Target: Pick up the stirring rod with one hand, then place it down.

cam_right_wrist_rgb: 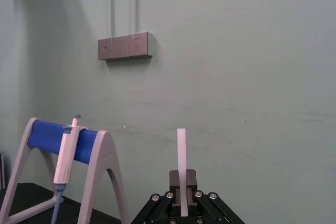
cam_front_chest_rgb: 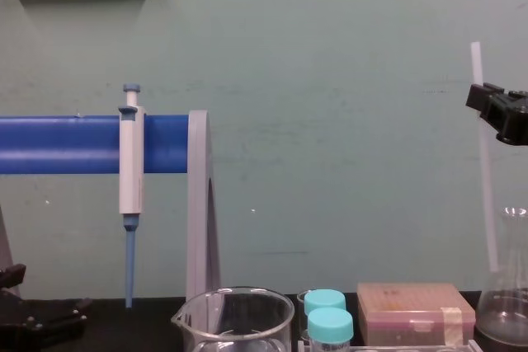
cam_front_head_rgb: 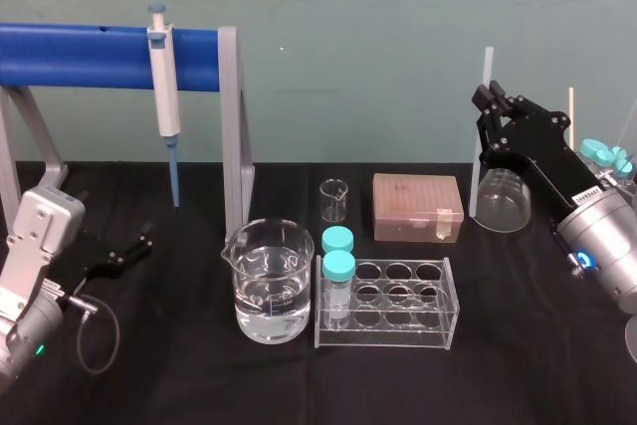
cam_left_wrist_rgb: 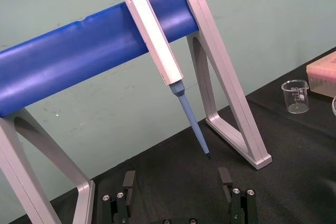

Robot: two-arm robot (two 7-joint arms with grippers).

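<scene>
The stirring rod [cam_front_head_rgb: 488, 65] is a thin white translucent stick standing nearly upright at the far right. My right gripper [cam_front_head_rgb: 488, 99] is shut on it below its top end. In the chest view the rod [cam_front_chest_rgb: 487, 179] hangs from that gripper [cam_front_chest_rgb: 484, 98], and its lower end is in the air beside a glass flask [cam_front_chest_rgb: 511, 302]. The right wrist view has the rod [cam_right_wrist_rgb: 181, 150] rising from between the closed fingers [cam_right_wrist_rgb: 177, 182]. My left gripper [cam_front_head_rgb: 134, 246] rests low on the left side of the table, open and empty, its two fingers [cam_left_wrist_rgb: 128, 179] well apart.
A grey-white pipette [cam_front_head_rgb: 163, 77] with a blue tip hangs on a blue-barred stand [cam_front_head_rgb: 90, 55]. A beaker of water [cam_front_head_rgb: 269, 281], a small beaker [cam_front_head_rgb: 334, 200], a tube rack [cam_front_head_rgb: 398, 296] with two teal-capped vials and a tip box [cam_front_head_rgb: 418, 206] occupy the middle. The flask [cam_front_head_rgb: 503, 201] stands at the right.
</scene>
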